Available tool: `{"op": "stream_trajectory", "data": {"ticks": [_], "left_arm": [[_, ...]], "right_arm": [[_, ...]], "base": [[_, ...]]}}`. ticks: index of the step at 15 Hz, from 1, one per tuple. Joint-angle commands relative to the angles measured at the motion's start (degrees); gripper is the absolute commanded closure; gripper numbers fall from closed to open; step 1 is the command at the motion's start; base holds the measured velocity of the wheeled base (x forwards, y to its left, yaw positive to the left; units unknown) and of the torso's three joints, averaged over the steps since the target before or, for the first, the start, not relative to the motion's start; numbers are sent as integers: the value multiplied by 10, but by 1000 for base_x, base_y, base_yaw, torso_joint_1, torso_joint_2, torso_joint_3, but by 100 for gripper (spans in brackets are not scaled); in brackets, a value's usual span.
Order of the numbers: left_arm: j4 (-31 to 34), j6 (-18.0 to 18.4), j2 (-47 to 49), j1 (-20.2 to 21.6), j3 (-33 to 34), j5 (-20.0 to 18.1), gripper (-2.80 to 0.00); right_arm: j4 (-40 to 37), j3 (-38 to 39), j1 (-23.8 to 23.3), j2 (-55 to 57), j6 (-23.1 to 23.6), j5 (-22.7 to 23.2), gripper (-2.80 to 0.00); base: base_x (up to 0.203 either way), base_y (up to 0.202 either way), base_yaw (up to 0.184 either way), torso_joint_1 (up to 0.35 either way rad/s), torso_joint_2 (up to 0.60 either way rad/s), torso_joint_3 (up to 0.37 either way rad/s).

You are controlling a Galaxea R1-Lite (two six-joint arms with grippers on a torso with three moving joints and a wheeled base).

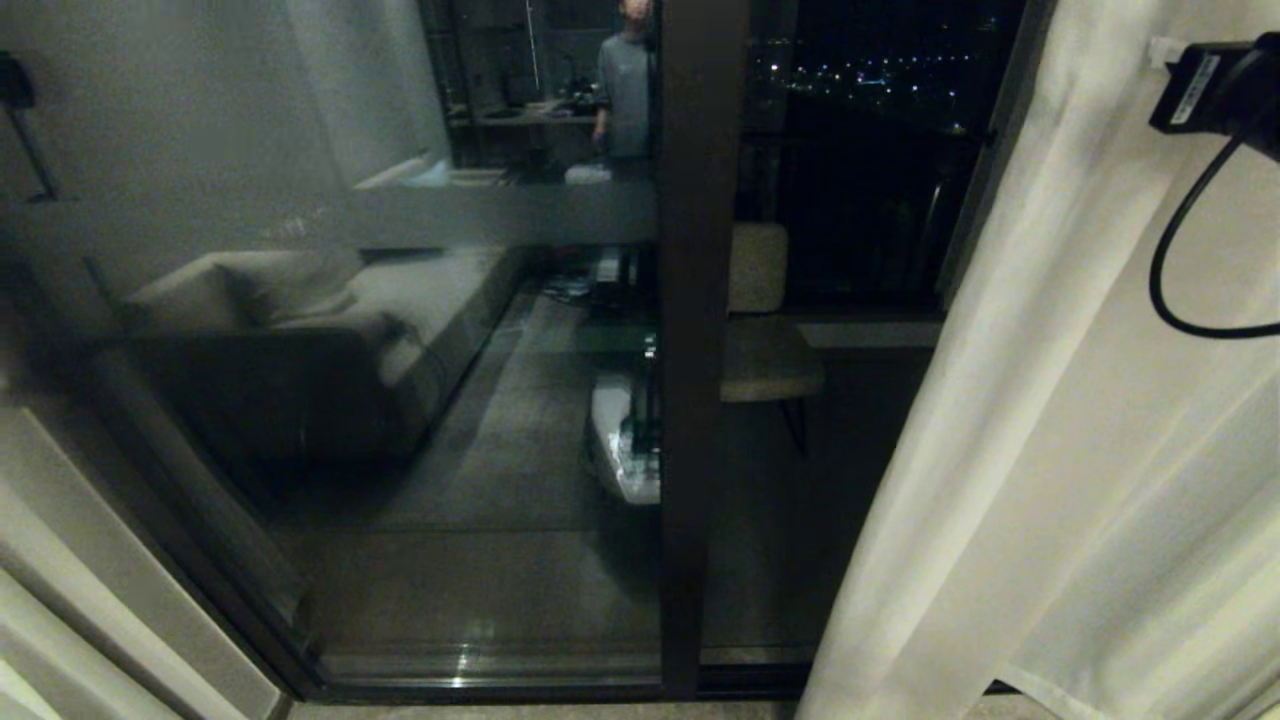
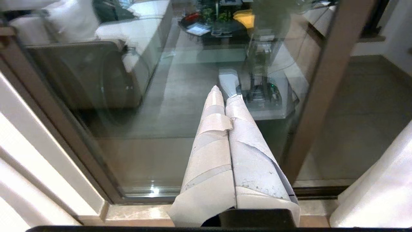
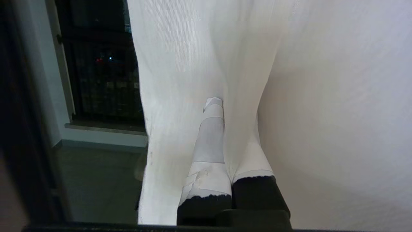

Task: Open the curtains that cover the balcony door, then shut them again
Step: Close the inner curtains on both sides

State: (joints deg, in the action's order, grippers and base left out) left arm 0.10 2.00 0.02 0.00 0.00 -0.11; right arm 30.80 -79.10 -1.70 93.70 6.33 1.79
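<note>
Balcony door (image 1: 690, 350) mostly uncovered: dark frame post and glass exposed, room reflected in pane. Right curtain (image 1: 1080, 450) bunched at right side of door; left curtain (image 1: 40, 640) only sliver at lower left edge. Judgement: opening done or nearly so; closing still left.

Right gripper (image 3: 222, 106) clenched on fold of right curtain, fabric pinched between taped fingers (image 3: 212, 141). Right arm's wrist at upper right of head view, against cloth.

Left gripper (image 2: 222, 93) clenched, empty, pointing at glass, clear of both curtains.

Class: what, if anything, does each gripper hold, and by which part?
The right gripper pinches a fold of the right curtain near its inner edge. The left gripper holds nothing.
</note>
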Motion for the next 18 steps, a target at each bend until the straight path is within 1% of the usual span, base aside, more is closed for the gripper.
{"op": "stream_trajectory", "data": {"ticks": [1,3,18], "left_arm": [[0,0,0,0,0,0,0],[0,0,0,0,0,0,0],[0,1,0,0,0,1,0]], "right_arm": [[11,0,10,9,0,1,0],[12,-1,18,10,0,0,0],[15,-1,18,12,0,0,0]], "base": [[0,196,2,3,-4,2],[0,189,0,0,3,1],[0,190,2,2,2,3]]}}
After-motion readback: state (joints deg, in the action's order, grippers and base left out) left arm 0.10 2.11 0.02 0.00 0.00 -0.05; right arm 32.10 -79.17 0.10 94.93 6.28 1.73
